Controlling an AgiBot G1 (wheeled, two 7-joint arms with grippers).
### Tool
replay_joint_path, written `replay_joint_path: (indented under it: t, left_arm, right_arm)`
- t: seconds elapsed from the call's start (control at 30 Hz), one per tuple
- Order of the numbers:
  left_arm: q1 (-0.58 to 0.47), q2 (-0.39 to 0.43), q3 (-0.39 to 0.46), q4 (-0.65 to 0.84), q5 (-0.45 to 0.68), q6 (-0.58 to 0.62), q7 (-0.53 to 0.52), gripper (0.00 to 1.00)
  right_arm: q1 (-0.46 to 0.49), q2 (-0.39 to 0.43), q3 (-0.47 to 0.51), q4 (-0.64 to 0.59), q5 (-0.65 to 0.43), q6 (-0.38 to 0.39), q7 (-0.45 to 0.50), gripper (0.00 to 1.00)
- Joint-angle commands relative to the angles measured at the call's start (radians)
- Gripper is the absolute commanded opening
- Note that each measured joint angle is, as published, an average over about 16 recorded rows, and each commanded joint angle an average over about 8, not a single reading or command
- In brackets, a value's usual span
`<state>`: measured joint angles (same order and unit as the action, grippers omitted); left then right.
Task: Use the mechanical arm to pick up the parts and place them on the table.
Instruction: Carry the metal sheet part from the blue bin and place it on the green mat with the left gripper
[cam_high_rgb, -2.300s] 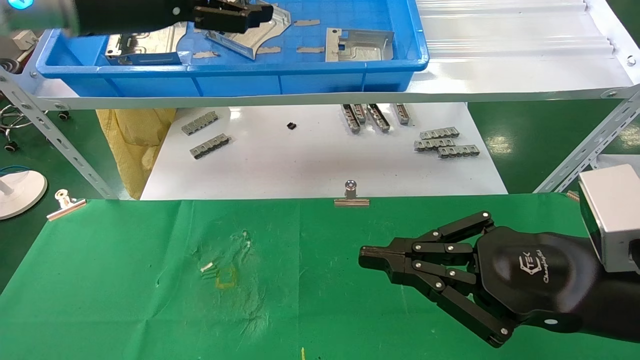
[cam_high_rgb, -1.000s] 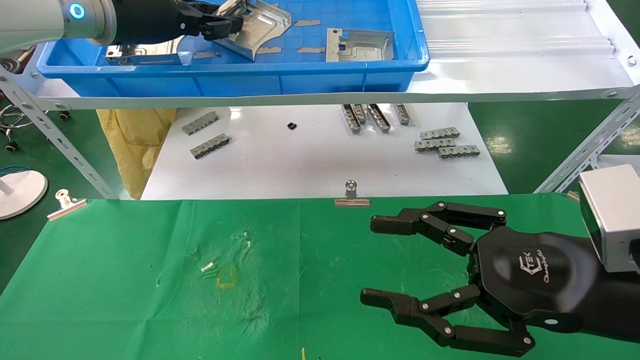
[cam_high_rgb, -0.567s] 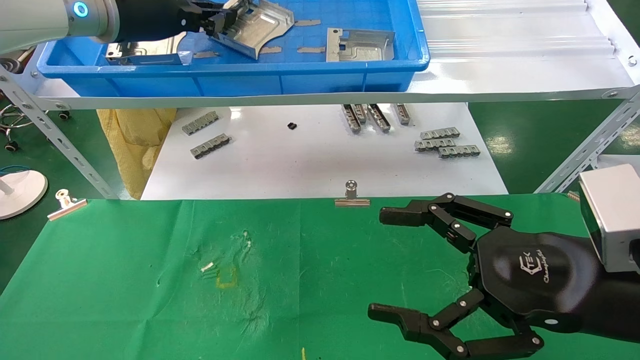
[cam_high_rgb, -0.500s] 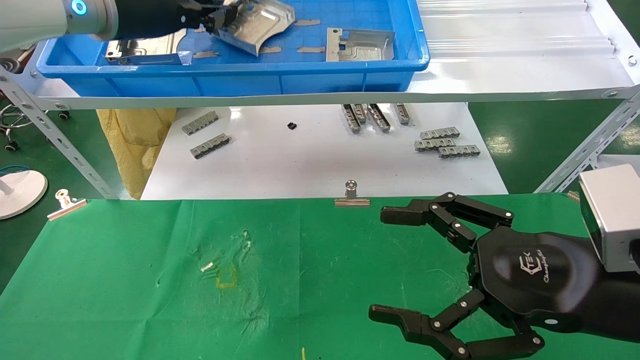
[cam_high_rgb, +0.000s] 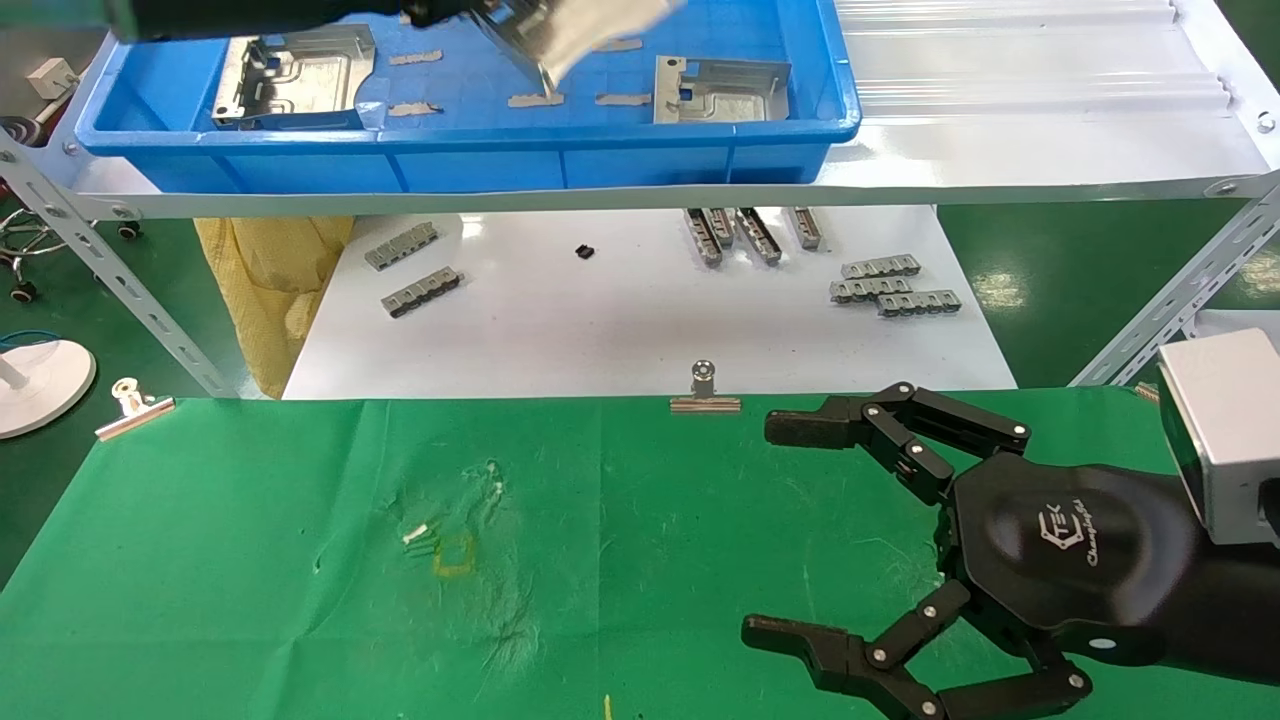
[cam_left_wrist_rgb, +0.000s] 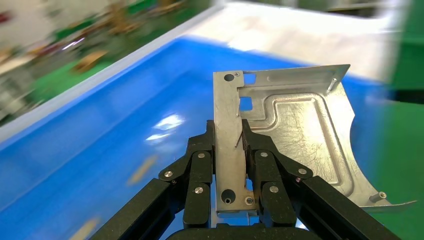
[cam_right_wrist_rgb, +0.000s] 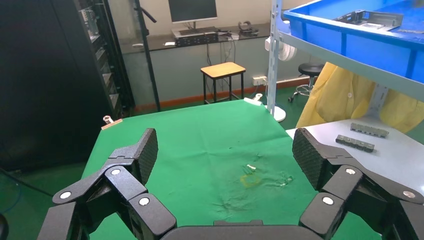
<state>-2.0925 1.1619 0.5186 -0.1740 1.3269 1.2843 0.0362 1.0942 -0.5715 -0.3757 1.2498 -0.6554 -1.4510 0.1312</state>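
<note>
From the head view, your left pincer (cam_high_rgb: 470, 10) lifts one part (cam_high_rgb: 570, 30) above the blue tray (cam_high_rgb: 500, 160), while your right pincer (cam_high_rgb: 850, 540) waits spread over the green desk (cam_high_rgb: 250, 560). The left wrist view shows the pincer (cam_left_wrist_rgb: 230, 145) pinching the part (cam_left_wrist_rgb: 295, 135) by its bent flange, likely the firmest edge.

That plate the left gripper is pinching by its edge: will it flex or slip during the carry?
Probably stiff: the plate is embossed sheet metal. The left gripper pinches only one edge strip, so the shiny, overhanging plate may pivot or slide. It likely weighs little.
</note>
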Motion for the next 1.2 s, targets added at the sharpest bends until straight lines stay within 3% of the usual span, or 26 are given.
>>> replay_joint_path:
  t: [0.03, 0.27, 0.57, 0.83, 1.1, 1.13, 1.2]
  left_arm:
    - [0.004, -0.025, -0.008, -0.025, -0.018, 0.101, 0.035, 0.0]
    - [0.067, -0.092, -0.001, -0.139, -0.078, 0.302, 0.168, 0.0]
    - [0.206, -0.215, 0.151, -0.354, -0.153, 0.309, 0.248, 0.0]
    - [0.265, -0.211, 0.274, -0.262, -0.067, 0.292, 0.393, 0.0]
    - [0.285, -0.175, 0.336, -0.131, 0.005, 0.259, 0.506, 0.0]
    - [0.286, -0.17, 0.34, -0.114, 0.011, 0.254, 0.516, 0.06]
    - [0.29, -0.16, 0.345, -0.082, 0.019, 0.238, 0.538, 0.31]
  right_arm:
    - [0.0, 0.0, 0.0, 0.0, 0.0, 0.0, 0.0, 1.0]
    - [0.0, 0.0, 0.0, 0.0, 0.0, 0.0, 0.0, 1.0]
    - [0.0, 0.0, 0.0, 0.0, 0.0, 0.0, 0.0, 1.0]
    - [0.0, 0.0, 0.0, 0.0, 0.0, 0.0, 0.0, 1.0]
    - [0.0, 0.0, 0.0, 0.0, 0.0, 0.0, 0.0, 1.0]
    - [0.0, 0.0, 0.0, 0.0, 0.0, 0.0, 0.0, 1.0]
    - [0.0, 0.0, 0.0, 0.0, 0.0, 0.0, 0.0, 1.0]
